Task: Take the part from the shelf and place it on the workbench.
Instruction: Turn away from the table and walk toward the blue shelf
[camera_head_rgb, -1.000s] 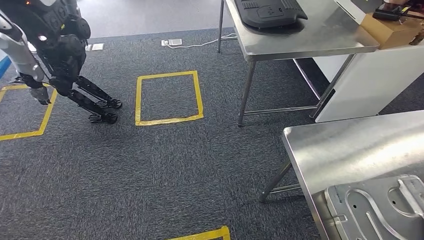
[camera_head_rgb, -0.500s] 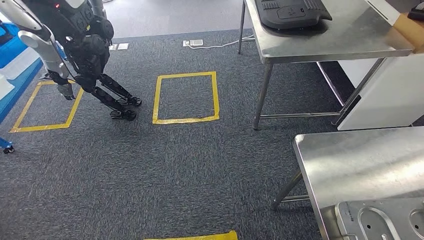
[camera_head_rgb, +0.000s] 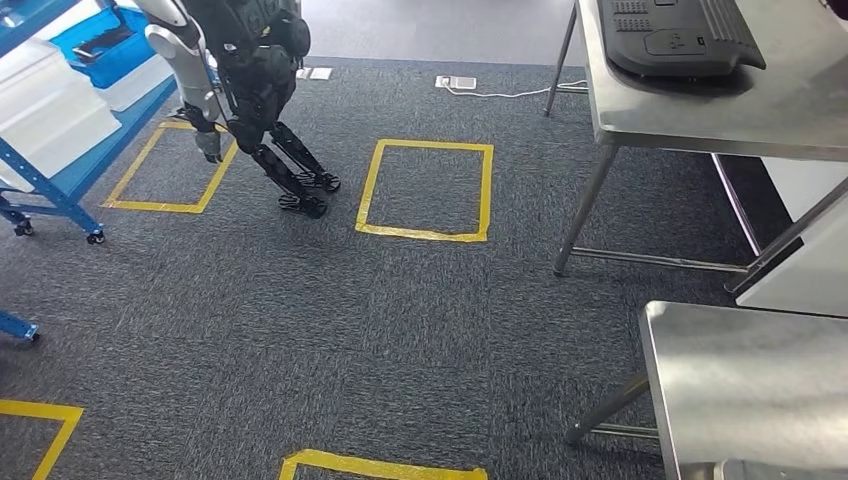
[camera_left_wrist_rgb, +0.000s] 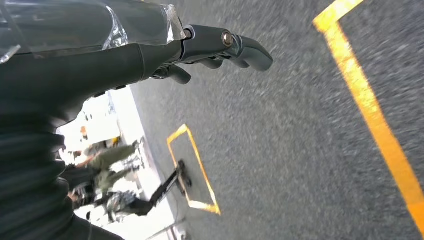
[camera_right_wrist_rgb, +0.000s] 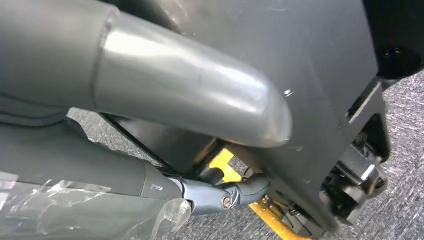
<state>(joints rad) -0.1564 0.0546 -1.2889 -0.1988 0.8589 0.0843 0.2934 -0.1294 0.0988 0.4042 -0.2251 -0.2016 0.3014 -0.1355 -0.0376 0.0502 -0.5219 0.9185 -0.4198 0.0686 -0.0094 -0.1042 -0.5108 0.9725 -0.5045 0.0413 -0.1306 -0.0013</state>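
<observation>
A blue shelf (camera_head_rgb: 62, 176) on castors stands at the far left in the head view, carrying white boxes (camera_head_rgb: 48, 112) and a blue bin (camera_head_rgb: 112, 48). The steel workbench (camera_head_rgb: 750, 385) fills the lower right corner; a thin sliver of a grey metal part (camera_head_rgb: 775, 470) shows at its bottom edge. In the left wrist view my left hand (camera_left_wrist_rgb: 215, 47) hangs over the grey carpet with nothing in it, fingers loosely extended. My right hand (camera_right_wrist_rgb: 227, 192) hangs beside my own dark body, also holding nothing.
Another humanoid robot (camera_head_rgb: 250, 75) stands on the carpet near the shelf. Yellow tape squares (camera_head_rgb: 428, 190) mark the floor. A second steel table (camera_head_rgb: 720, 110) with a black moulded part (camera_head_rgb: 680, 40) stands at the back right.
The camera has turned left, so the whole scene has shifted right. The blue shelf has come into view, and the grey part on the workbench has slid almost out at the bottom right.
</observation>
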